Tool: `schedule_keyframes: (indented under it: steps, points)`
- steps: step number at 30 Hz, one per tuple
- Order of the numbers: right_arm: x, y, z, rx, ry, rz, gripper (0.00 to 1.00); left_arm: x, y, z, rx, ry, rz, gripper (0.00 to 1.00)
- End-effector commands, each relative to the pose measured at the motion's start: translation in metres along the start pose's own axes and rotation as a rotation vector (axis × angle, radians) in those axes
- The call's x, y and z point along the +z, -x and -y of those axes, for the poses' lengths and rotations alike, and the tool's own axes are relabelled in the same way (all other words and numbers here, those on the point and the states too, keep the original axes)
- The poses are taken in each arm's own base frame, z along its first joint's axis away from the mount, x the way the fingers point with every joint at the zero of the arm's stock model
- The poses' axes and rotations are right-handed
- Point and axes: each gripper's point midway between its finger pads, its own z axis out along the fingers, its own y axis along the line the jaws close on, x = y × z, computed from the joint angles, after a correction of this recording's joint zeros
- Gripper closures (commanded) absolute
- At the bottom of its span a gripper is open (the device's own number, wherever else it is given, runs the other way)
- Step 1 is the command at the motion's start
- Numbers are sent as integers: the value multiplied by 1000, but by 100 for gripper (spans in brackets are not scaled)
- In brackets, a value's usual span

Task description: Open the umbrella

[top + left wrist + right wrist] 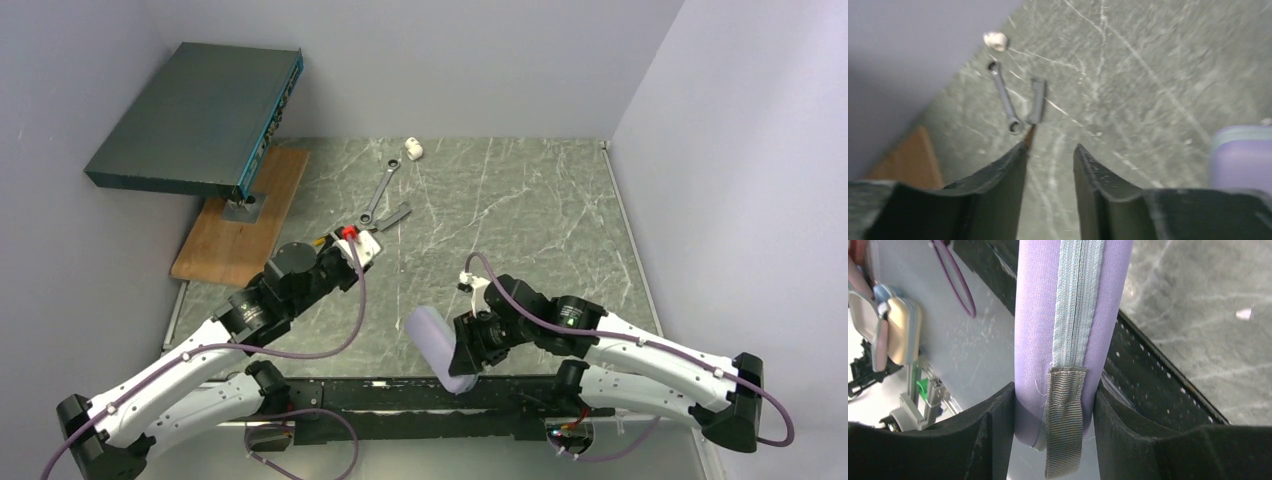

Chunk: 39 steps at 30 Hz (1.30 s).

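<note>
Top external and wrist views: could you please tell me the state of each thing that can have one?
Lilac oblong fabric case with pale zip: zipped shut, gripped by the right hand.
Right hand: shut on the case.
Left hand: open, empty.
Grey metal wrench: lying flat on the dark marbled table.
Dark teal flat box: propped up at a tilt.

Lab bench (540, 230), plain partition walls (450, 60), wrench (379, 193)

No readable text, label, brand or number in any view. Dark flat box (195, 115), wrench (380, 192), lilac zip case (1068, 315): no legible marking. Left wrist view blurred.
</note>
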Motion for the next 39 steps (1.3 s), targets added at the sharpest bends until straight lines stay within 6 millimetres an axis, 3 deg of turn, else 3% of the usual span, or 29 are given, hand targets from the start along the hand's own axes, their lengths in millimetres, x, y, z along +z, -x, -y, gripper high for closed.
schedule_keyframes:
  steps: [1, 3, 7, 9, 10, 13, 15, 17, 23, 30, 31, 34, 36, 39]
  points:
    - [16, 50, -22, -3, 90, 180, 100, -8, -6, 21, -521, 9, -80, 50]
    - [28, 60, -18, 3, 95, 206, 100, -10, -23, 34, -643, 10, -164, 44]
    - [49, 68, -7, 38, 163, 192, 100, -12, -49, 59, -810, -4, -237, 43]
    - [59, 66, 14, 79, 151, 156, 100, -15, -55, 68, -857, -26, -231, 43]
    - [63, 64, 28, 106, 127, 132, 94, -17, -58, 71, -874, -30, -232, 43]
    - [65, 64, 76, 164, -67, 93, 30, -26, -64, 72, -906, -17, -210, 43]
    - [58, 68, 96, 162, -196, 94, 9, -29, -64, 73, -911, -23, -192, 42]
    - [50, 75, 101, 155, -256, 112, 1, -33, -66, 72, -913, -19, -195, 42]
    - [22, 86, 93, 71, -431, 160, 0, -47, -71, 65, -861, 10, -263, 42]
    - [35, 81, 61, -33, -565, 179, 4, -65, -67, 57, -810, 13, -289, 41]
    - [38, 83, 57, -48, -570, 197, 7, -67, -64, 56, -811, 9, -272, 41]
    - [62, 80, 34, -71, -452, 186, 33, -70, -57, 57, -814, -15, -225, 41]
    - [77, 74, 31, -64, -401, 163, 47, -72, -54, 56, -816, -14, -201, 40]
    - [92, 58, 41, -47, -397, 104, 53, -75, -54, 54, -813, 1, -186, 40]
